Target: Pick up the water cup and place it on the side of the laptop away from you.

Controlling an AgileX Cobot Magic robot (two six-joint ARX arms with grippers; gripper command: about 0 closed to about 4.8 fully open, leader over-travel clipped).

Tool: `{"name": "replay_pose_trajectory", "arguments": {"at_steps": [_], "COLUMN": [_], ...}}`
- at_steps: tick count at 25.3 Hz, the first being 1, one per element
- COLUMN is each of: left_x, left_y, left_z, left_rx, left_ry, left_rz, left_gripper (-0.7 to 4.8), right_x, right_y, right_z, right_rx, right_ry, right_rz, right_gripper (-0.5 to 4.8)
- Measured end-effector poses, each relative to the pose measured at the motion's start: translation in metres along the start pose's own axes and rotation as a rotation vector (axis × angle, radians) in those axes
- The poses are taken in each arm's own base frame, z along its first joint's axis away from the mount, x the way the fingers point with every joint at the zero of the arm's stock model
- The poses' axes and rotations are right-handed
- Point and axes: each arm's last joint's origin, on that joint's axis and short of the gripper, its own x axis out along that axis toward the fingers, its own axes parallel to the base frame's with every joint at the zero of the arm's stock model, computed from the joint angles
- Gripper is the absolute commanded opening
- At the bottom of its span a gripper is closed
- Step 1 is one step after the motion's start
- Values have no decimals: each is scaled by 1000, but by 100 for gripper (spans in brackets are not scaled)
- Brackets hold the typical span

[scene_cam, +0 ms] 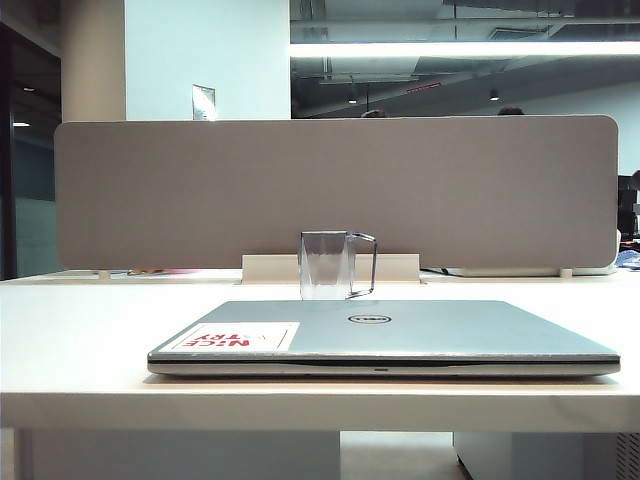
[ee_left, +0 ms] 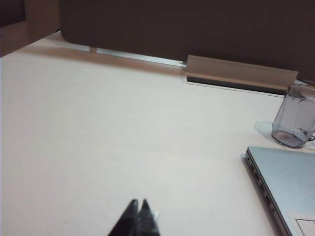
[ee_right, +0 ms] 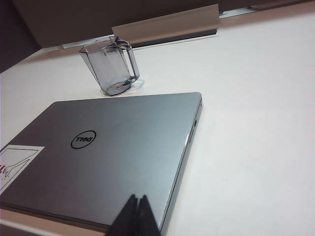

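The water cup (scene_cam: pixel 326 265), clear grey with a squared loop handle, stands upright on the white table just behind the far edge of the laptop (scene_cam: pixel 400 335). The laptop is shut, silver, with a Dell logo and a red-lettered sticker. The left wrist view shows the cup (ee_left: pixel 294 118) beside the laptop's far corner (ee_left: pixel 290 182); my left gripper (ee_left: pixel 138 202) is shut and empty over bare table, well back from both. In the right wrist view the cup (ee_right: pixel 109 66) stands beyond the laptop lid (ee_right: pixel 113 152), and my right gripper (ee_right: pixel 137 197) is shut and empty above the lid's near corner. Neither gripper shows in the exterior view.
A grey divider panel (scene_cam: pixel 335 190) runs along the back of the table, with a white cable tray (scene_cam: pixel 400 268) at its foot right behind the cup. The table's front edge (scene_cam: pixel 320 405) lies just before the laptop.
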Motion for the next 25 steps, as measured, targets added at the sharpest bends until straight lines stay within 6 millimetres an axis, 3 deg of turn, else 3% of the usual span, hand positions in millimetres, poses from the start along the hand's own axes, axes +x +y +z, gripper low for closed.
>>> {"name": "replay_pose_trajectory", "arguments": {"at_steps": [25], "left_x": [-2], "left_y": [7], "left_z": [-4], "left_rx": [25], "left_ry": [13], "left_rz": [-2], "left_gripper": [-5], "right_x": [0], "right_y": [0], "right_z": [0], "right_rx": [0], "right_ry": [-1], "right_rz": [0], "right_gripper": [-1]}}
